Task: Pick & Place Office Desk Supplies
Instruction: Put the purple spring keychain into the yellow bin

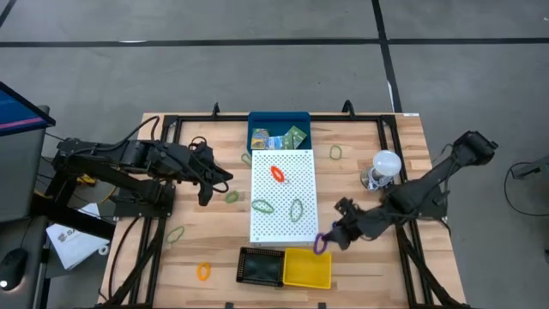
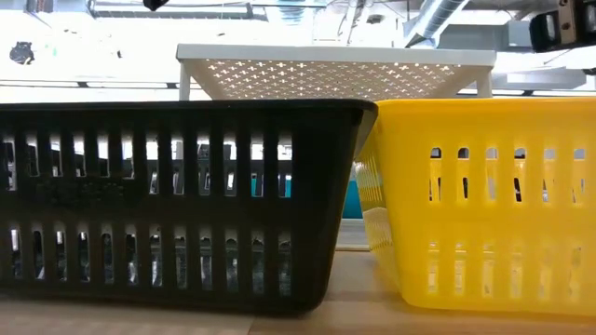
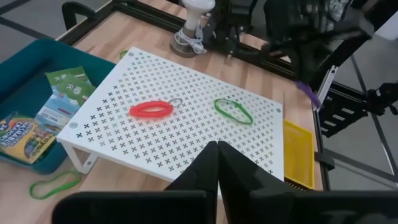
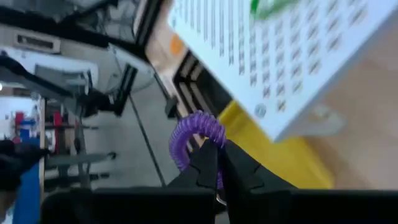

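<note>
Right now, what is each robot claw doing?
Left gripper: jaws shut, holding nothing, beside the white board.
Right gripper: jaws shut on the purple band.

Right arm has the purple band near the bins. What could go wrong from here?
1. The purple band hangs from just the tips of the right gripper; it may slip before release.
2. That gripper sits beside the yellow bin, not over it; an early drop could hit the table or the neighbouring black bin.
</note>
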`<action>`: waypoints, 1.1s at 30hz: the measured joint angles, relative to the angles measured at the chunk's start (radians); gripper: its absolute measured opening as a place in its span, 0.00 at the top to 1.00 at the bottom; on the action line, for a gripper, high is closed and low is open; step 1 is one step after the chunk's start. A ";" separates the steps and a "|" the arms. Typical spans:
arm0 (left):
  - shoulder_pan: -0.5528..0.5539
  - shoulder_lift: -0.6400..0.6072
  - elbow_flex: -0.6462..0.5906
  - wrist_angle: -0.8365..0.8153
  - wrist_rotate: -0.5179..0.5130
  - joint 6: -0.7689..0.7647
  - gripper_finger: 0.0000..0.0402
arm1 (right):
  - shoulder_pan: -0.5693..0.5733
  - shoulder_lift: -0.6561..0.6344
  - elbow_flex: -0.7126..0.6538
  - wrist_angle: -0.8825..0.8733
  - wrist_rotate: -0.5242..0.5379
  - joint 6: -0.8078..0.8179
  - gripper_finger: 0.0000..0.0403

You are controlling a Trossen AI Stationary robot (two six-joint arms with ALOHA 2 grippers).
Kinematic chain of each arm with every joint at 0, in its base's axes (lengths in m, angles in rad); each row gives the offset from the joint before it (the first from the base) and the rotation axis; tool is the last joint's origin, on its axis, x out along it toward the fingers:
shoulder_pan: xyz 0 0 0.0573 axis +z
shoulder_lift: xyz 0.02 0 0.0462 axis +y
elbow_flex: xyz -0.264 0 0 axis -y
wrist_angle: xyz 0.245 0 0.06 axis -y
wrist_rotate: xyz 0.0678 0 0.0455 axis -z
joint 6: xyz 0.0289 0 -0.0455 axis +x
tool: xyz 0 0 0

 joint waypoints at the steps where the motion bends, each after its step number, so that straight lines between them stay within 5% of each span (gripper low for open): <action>1: 0.000 0.000 0.000 0.000 0.000 0.000 1.00 | 0.013 0.022 0.000 0.023 -0.008 0.018 1.00; 13: 0.000 0.000 0.000 0.000 -0.001 0.060 1.00 | 0.093 0.206 0.196 -0.126 0.007 0.136 1.00; 24: 0.000 0.000 0.000 -0.041 0.054 0.100 1.00 | 0.076 0.433 0.303 -0.214 -0.051 0.180 1.00; 33: 0.000 0.000 0.000 -0.072 0.065 0.126 1.00 | 0.074 0.500 0.317 -0.255 -0.076 0.218 1.00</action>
